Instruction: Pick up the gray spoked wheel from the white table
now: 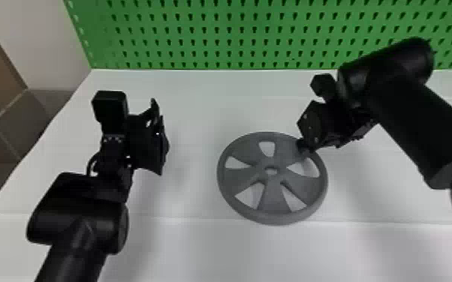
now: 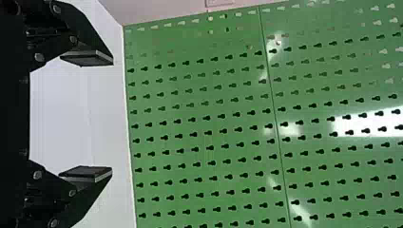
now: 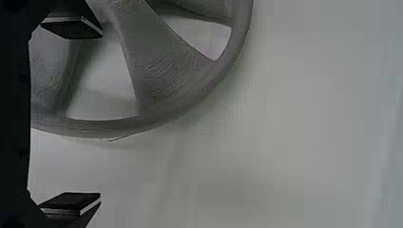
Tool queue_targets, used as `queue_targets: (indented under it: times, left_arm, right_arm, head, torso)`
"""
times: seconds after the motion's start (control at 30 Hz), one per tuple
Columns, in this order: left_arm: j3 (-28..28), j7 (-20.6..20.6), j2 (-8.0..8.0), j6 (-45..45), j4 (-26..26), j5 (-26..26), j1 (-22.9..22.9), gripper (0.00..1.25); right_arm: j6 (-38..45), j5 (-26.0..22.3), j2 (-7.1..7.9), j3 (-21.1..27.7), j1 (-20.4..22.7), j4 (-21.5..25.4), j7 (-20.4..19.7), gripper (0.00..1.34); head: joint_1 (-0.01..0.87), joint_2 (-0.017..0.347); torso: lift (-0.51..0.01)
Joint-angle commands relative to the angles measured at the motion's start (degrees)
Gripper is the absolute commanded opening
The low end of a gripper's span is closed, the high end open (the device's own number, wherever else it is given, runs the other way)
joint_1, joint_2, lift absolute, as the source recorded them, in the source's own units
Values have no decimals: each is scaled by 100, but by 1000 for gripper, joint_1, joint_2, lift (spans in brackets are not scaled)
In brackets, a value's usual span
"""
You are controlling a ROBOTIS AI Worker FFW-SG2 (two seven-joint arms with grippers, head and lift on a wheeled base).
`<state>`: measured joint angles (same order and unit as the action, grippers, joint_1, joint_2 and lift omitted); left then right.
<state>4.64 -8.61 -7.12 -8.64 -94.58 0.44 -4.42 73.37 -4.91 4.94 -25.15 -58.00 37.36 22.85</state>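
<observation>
The gray spoked wheel (image 1: 274,195) lies flat on the white table (image 1: 199,247). Over its back right rim in the head view is my right gripper (image 1: 306,148). From the right wrist, my right gripper (image 3: 78,116) stands open, one finger over the wheel (image 3: 161,71) near a gap between spokes, the other outside the rim above bare table. My left gripper (image 1: 159,140) is to the left of the wheel, apart from it. In the left wrist view the left gripper (image 2: 90,116) is open and holds nothing.
A green perforated board (image 1: 214,37) rises along the table's back edge, and it also fronts the left gripper in the left wrist view. The table's left edge slants down beside the left arm. White table surface separates the left gripper from the wheel.
</observation>
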Motion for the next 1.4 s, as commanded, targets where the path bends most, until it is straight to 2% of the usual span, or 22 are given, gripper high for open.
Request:
queue_targets:
  times: [0.0,0.17,0.37,0.73,1.37]
  left_arm:
    - [-15,0,0,3,0,18,3,818]
    - [-15,0,0,3,-8,35,-6,818]
    - [-15,0,0,3,-8,62,3,816]
    - [-15,0,0,12,-17,79,-24,816]
    - [-42,0,0,29,-17,105,-24,816]
  right_arm:
    - [-69,139,-29,195,78,-27,18,1229]
    - [-218,535,-81,467,149,-27,246,1226]
    - [-271,834,-160,792,254,-27,316,1226]
    - [-385,1431,-301,986,386,-27,589,1224]
    - [-842,1590,-319,1346,588,-221,589,1200]
  head:
    - [779,84]
    - [779,84]
    - [779,84]
    - [779,84]
    - [779,84]
  torso:
    - [-94]
    - [-94]
    - [-94]
    - [-94]
    - [-94]
